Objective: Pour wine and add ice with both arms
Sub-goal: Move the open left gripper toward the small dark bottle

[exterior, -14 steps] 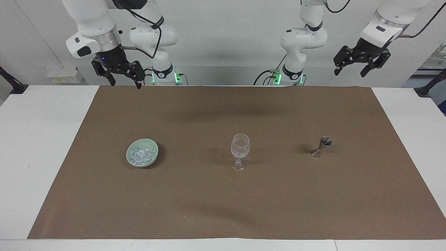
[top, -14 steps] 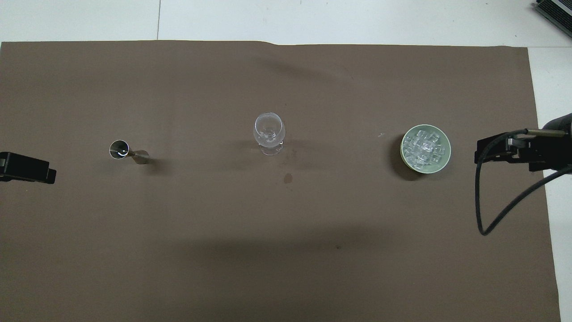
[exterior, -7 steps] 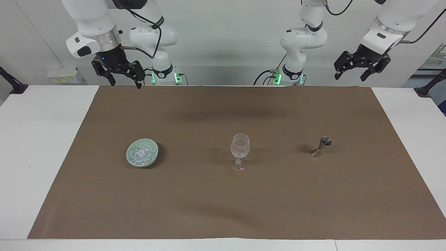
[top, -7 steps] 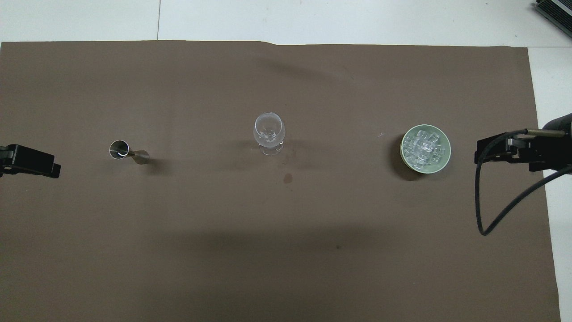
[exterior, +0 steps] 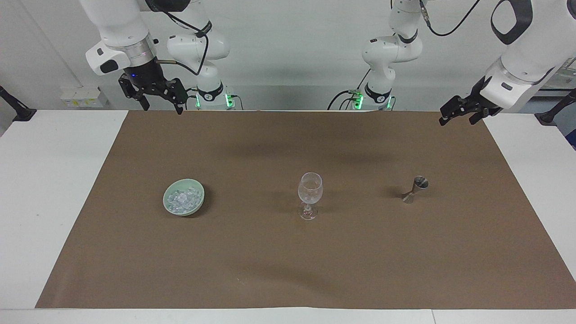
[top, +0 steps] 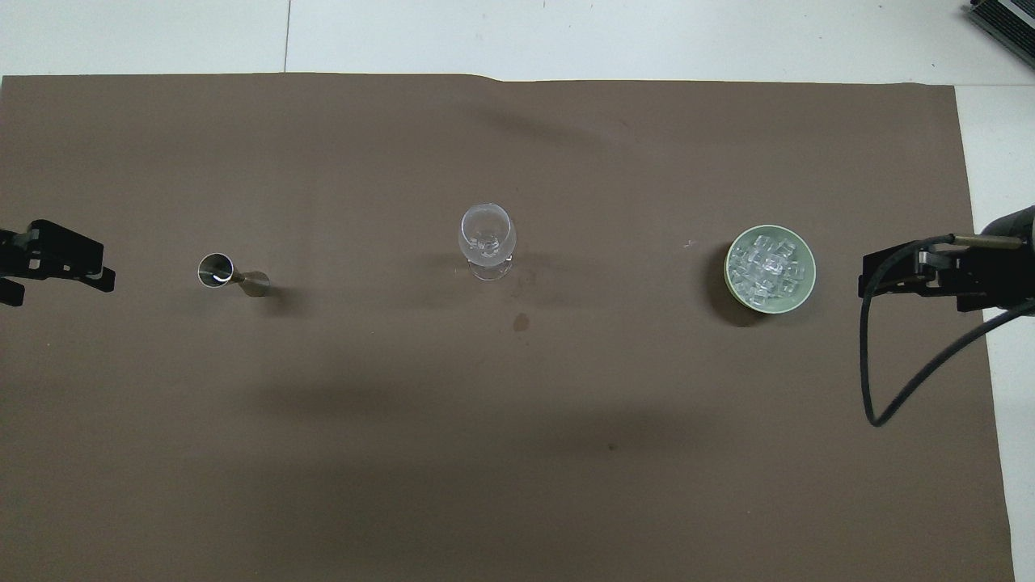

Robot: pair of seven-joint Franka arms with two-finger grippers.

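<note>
Brown paper sheeting (exterior: 288, 270) covers most of the white bench (exterior: 45, 202), matte and faintly creased, with a small dark stain near the glass in the overhead view; on it three things stand in a row, well apart. Toward the right arm's end sits a pale green bowl (exterior: 196, 204), smooth and round, holding the ice (exterior: 182, 199), a heap of small glassy chunks; in the middle a clear stemmed glass (exterior: 310, 194) stands upright and appears empty; toward the left arm's end stands a metal jigger (exterior: 415, 189), an hourglass-shaped measure with a bright rim. Nothing looks poured or moved into the glass, so I judge the task barely begun; both the pouring and the ice remain to do. The left pincer (exterior: 459, 116) hangs over the paper's side at its own end, jaws spread and empty; the right pincer (exterior: 158, 101) hangs over the paper's side nearest the bowl, likewise spread and holding nothing.
</note>
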